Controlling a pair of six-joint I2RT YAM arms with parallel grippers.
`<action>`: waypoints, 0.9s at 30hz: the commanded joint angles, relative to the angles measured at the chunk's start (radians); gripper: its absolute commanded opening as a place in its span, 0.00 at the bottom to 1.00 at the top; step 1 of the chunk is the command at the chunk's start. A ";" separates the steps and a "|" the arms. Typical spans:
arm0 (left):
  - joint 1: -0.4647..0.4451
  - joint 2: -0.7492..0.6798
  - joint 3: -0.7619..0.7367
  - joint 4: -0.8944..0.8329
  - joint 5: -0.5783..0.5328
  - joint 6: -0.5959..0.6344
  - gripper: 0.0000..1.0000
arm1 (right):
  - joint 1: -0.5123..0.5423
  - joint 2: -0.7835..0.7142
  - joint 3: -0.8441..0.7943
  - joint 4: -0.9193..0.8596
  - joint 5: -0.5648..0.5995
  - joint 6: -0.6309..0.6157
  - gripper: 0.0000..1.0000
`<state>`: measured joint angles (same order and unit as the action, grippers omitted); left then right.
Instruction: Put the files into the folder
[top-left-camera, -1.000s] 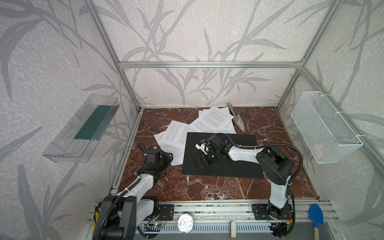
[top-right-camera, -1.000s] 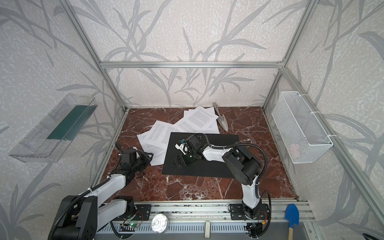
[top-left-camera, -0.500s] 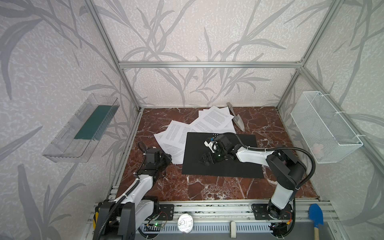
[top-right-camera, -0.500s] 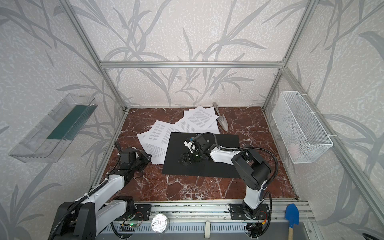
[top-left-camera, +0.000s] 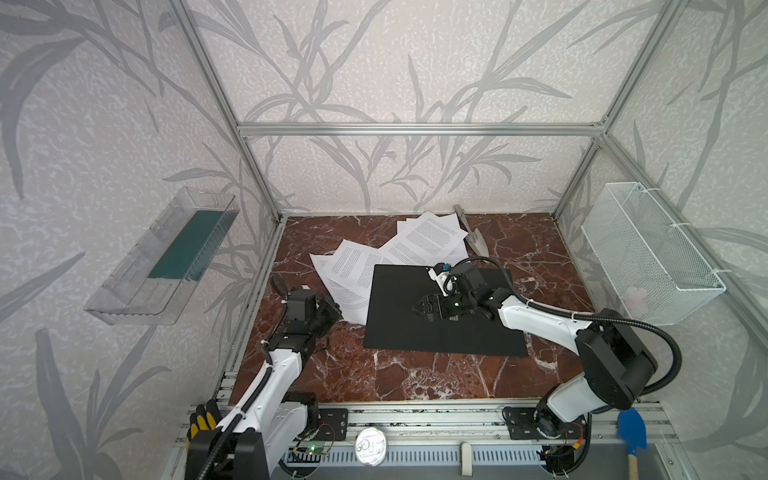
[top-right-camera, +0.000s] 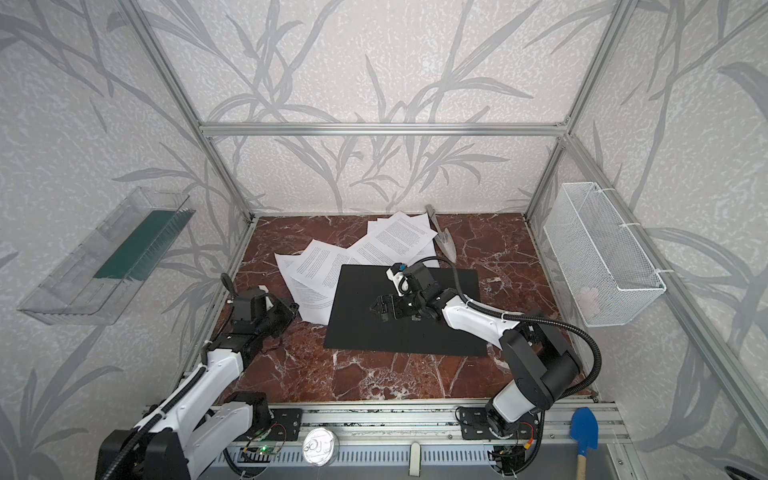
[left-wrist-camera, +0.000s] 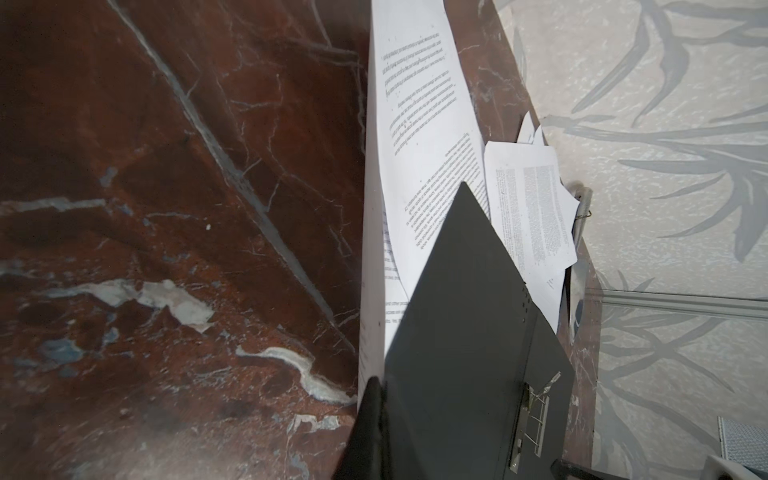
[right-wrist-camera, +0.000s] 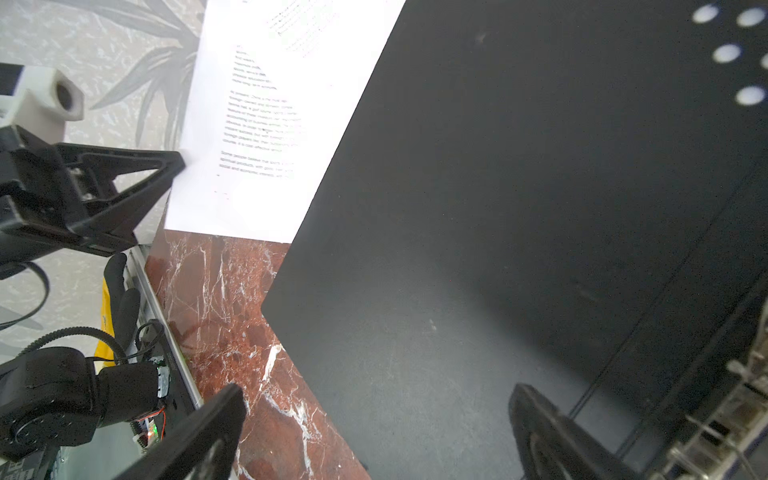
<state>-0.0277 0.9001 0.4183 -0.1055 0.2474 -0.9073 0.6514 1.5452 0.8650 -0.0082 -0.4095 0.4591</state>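
Several white printed sheets, the files, lie fanned across the marble floor, partly under the far left edge of the folder. The folder is black and lies open and flat, its metal clip showing. My left gripper is shut on the near corner of one sheet. My right gripper hovers open over the folder's middle, with nothing between its fingers.
A metal trowel lies behind the papers by the back wall. A white wire basket hangs on the right wall, and a clear tray with a green pad on the left wall. A blue shovel stands at the front right.
My left gripper has closed onto the corner of the sheet. My right gripper has drawn back to the right over the folder and stayed open.
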 joint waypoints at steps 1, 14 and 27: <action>0.005 -0.085 0.072 -0.141 -0.033 0.040 0.00 | -0.011 -0.064 -0.016 -0.020 0.024 -0.008 0.99; 0.002 -0.155 0.330 -0.315 0.122 0.127 0.00 | -0.077 -0.196 -0.079 -0.024 0.066 0.016 0.99; -0.497 0.161 0.644 -0.201 0.072 0.185 0.00 | -0.287 -0.348 -0.157 -0.101 0.090 0.087 0.99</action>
<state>-0.4263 0.9997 1.0096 -0.3573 0.3595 -0.7521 0.4156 1.2469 0.7250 -0.0593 -0.3347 0.5163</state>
